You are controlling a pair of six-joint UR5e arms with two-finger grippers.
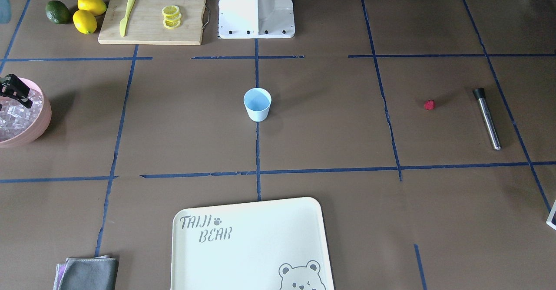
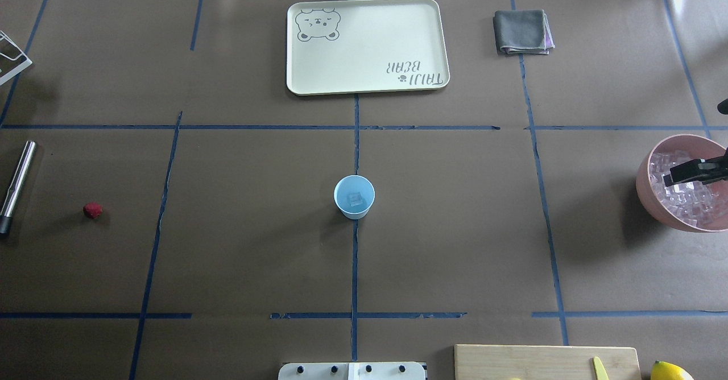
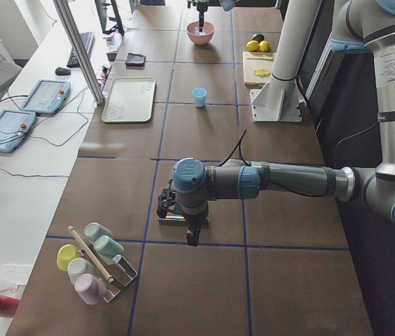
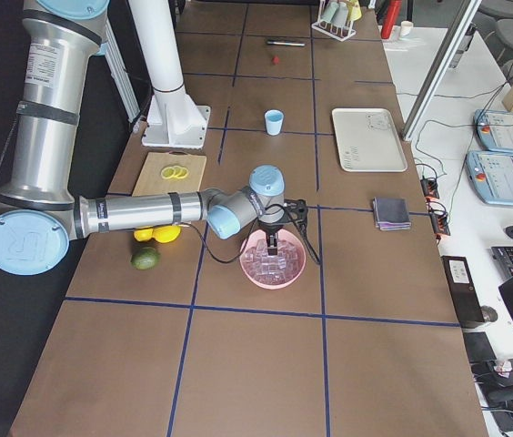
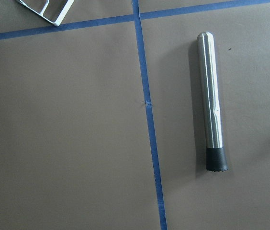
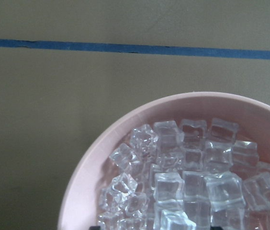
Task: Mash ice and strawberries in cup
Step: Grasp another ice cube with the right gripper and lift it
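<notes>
The light-blue cup point(image 2: 354, 197) stands upright at the table's middle with one ice cube point(image 2: 356, 199) in it. More ice point(image 6: 187, 182) fills the pink bowl point(image 2: 645, 182) at the robot's right. My right gripper point(image 2: 695, 173) hangs just over that ice, open, nothing between its fingers. The strawberry point(image 2: 92, 210) lies alone on the robot's left, beside a steel muddler point(image 5: 211, 100). My left gripper point(image 3: 190, 234) hovers over that end of the table, beyond the muddler. It shows only in the exterior left view, so I cannot tell if it is open or shut.
A cutting board point(image 1: 152, 16) with lemon slices and a yellow knife lies by the robot base point(image 1: 256, 10), with two lemons point(image 1: 89, 12) and an avocado point(image 1: 57, 12) beside it. A cream tray point(image 1: 247, 246) and grey cloth point(image 1: 89, 273) sit on the far side. A cup rack point(image 3: 96, 262) stands at the left end.
</notes>
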